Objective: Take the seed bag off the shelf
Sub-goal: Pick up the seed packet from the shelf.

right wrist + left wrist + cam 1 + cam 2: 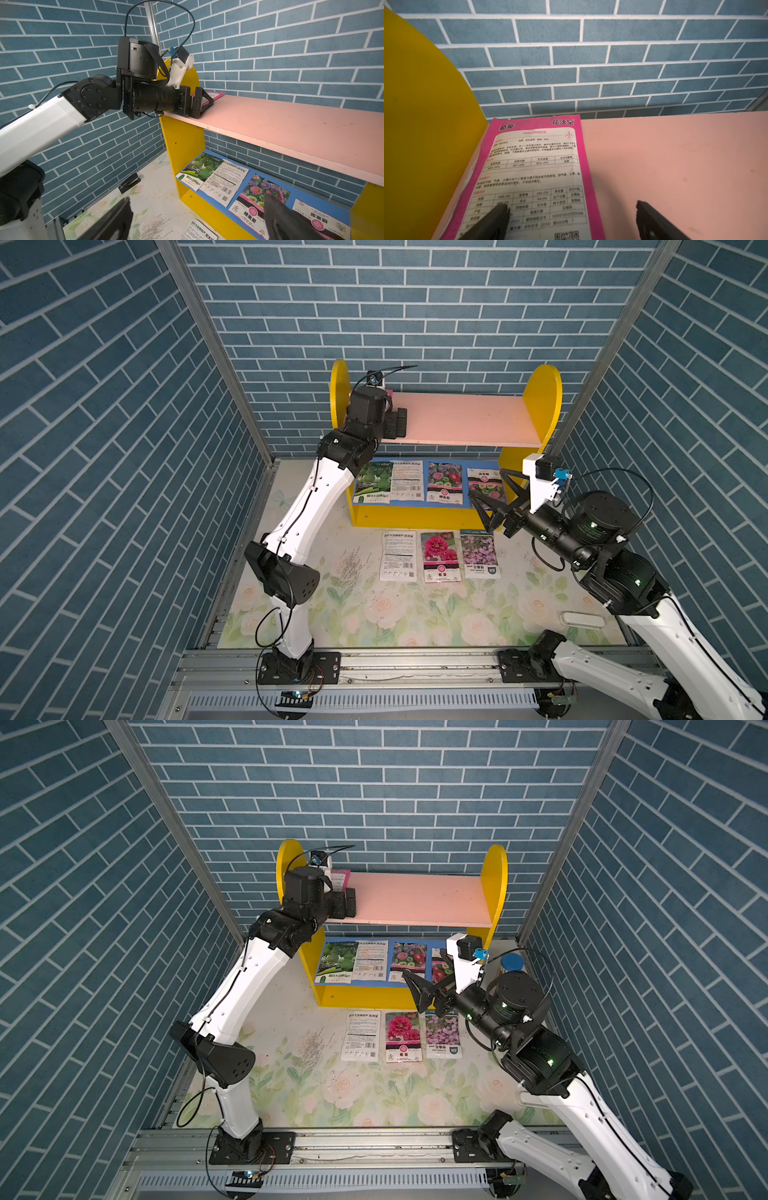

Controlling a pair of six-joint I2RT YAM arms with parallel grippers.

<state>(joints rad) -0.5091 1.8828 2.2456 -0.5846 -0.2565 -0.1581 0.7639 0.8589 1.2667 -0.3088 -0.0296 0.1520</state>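
The shelf [465, 418] [415, 898] stands against the back wall, with yellow sides, a pink upper board [675, 166] [280, 122] and a blue lower board. A pink HOLLYHOCK seed bag [535, 170] [341, 877] [214, 95] lies flat at the upper board's left end, against the yellow panel. My left gripper [572, 206] [397, 423] [348, 903] hovers low over it, open. One finger is above the bag's print, the other above bare board. My right gripper [197, 197] [485, 485] [422, 965] is open and holds nothing, in front of the lower board's right part.
Several other seed packets [444, 483] lie on the blue lower board, and three more [440, 556] on the floral table in front. Dark marks [351, 568] are scattered left of them. A black stapler [129, 182] lies by the left wall. A blue-lidded jar [512, 962] stands right of the shelf.
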